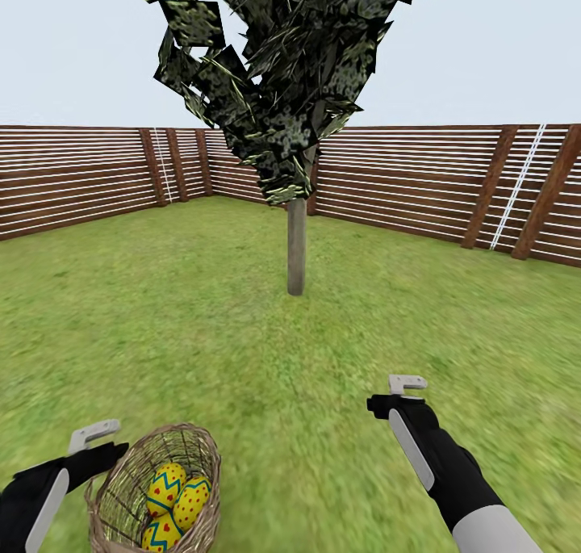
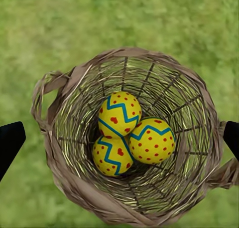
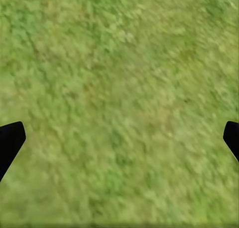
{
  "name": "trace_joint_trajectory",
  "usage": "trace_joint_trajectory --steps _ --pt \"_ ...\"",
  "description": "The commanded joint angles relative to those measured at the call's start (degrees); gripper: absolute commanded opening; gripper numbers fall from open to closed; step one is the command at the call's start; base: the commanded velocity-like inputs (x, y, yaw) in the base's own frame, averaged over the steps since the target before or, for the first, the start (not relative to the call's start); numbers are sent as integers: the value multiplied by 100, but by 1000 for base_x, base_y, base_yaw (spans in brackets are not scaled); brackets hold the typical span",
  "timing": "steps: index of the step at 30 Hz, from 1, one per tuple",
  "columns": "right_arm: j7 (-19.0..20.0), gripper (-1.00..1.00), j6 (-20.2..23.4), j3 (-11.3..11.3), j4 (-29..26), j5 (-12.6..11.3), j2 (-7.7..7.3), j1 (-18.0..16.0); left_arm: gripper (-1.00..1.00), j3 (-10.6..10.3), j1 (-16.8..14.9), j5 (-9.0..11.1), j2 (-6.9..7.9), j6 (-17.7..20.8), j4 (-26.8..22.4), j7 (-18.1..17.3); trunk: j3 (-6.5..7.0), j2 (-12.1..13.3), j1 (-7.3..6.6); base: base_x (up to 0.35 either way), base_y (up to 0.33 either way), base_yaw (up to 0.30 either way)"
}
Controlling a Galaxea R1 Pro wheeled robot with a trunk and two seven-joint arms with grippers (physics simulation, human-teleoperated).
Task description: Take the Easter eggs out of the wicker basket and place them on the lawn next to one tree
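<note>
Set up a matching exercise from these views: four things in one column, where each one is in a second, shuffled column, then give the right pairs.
Things:
1. three Easter eggs
2. wicker basket
3. tree
4. right gripper

Places:
A. upright on the lawn ahead, before the fence
B. open above bare grass
C. inside the basket, touching one another
D. on the grass beneath the left gripper

Pairs: 1-C, 2-D, 3-A, 4-B

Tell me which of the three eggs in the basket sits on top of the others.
The egg with the blue zigzag band and a few larger red spots; it rests across the other two eggs, which lie lower in the wicker basket.
</note>
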Motion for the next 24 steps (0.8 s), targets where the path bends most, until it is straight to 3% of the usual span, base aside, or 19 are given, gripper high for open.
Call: trace_joint_trajectory --steps 1,24 --pt "-58 100 13 21 -6 -61 -7 -5 100 10 -2 14 -8 33 2 -20 -6 -3 0 0 0 0" --pt "-58 100 13 21 -6 -62 -7 -5 100 14 -6 11 -54 -34 27 4 -6 -3 0 0 0 0"
